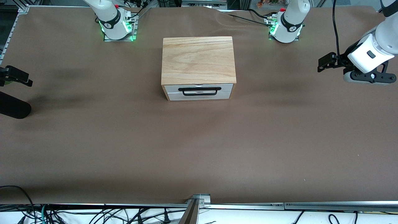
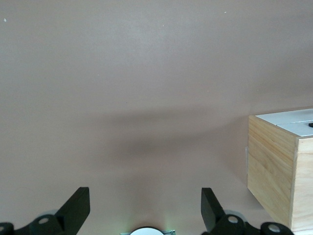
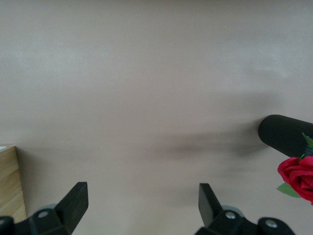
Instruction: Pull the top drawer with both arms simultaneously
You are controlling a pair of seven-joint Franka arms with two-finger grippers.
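Note:
The top drawer [image 1: 174,88] has a white front and a long black bar handle [image 1: 199,91]. It sits shut in the oak-grain cabinet [image 1: 198,59] at the table's middle, its front facing the front camera. My left gripper [image 1: 323,63] hovers open and empty over the table at the left arm's end, well apart from the cabinet. In the left wrist view its open gripper [image 2: 145,208] faces bare table, with the cabinet [image 2: 274,166] at the edge. My right gripper [image 1: 18,76] hovers at the right arm's end; it is open and empty in the right wrist view [image 3: 143,205].
A black ribbed cylinder [image 1: 12,107] stands at the table's edge at the right arm's end, also in the right wrist view [image 3: 286,134] beside a red rose [image 3: 298,176]. The arm bases [image 1: 116,26] stand along the table's edge farthest from the front camera. Brown table [image 1: 199,149] surrounds the cabinet.

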